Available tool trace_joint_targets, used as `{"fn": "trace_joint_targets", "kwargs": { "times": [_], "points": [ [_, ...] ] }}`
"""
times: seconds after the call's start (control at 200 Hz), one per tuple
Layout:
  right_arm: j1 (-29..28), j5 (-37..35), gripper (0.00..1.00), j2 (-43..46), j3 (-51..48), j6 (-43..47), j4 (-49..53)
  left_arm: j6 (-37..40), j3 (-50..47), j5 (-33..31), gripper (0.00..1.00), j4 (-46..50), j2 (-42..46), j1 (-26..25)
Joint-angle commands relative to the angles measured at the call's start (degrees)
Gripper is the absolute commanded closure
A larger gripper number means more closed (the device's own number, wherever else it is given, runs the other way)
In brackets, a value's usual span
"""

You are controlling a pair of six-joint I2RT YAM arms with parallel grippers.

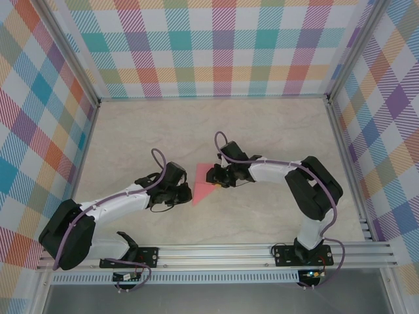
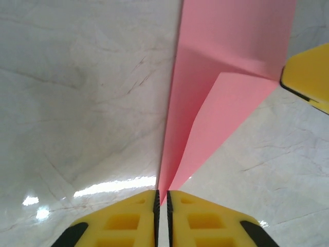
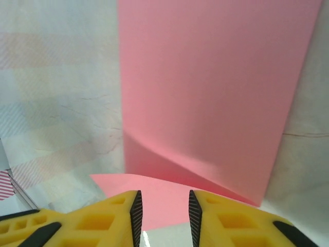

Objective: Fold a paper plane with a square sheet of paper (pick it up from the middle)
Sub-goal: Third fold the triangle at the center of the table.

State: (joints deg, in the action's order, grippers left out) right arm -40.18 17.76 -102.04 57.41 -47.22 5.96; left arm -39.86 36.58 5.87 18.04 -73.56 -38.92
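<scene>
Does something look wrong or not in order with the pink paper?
Only a small thing: on the partly folded pink paper, one folded flap seems to stand up slightly instead of lying flat. I see no tear.

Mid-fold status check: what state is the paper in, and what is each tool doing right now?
square sheet of paper: partly folded, lying on the table, one flap raised along a crease.
left tool: almost closed, thin slit, the paper's pointed tip in it; grip unclear.
right tool: open, fingers apart over the paper's near edge, not clamping it.
</scene>
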Motion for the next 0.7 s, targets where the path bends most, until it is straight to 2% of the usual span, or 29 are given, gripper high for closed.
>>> {"fn": "trace_joint_targets", "kwargs": {
  "times": [0.0,0.26,0.475,0.695],
  "points": [
    [1.52,-2.47,0.65,3.25,-0.51,2.10,2.38,0.83,0.96,-0.89,0.82,-2.57,-0.08,-0.20],
    [3.62,-0.49,0.55,4.66,-4.24,0.08,0.43,0.83,1.78,2.04,0.84,-11.88,-5.30,-0.19],
    [3.68,1.36,0.54,2.17,-3.95,-1.68,-0.30,0.06,3.53,-2.77,0.92,-13.23,-10.05,-0.20],
    [3.67,4.34,0.53,0.30,-3.62,-2.07,-1.19,-0.06,4.02,-6.05,0.94,-12.36,-12.66,-0.20]
  ]
}}
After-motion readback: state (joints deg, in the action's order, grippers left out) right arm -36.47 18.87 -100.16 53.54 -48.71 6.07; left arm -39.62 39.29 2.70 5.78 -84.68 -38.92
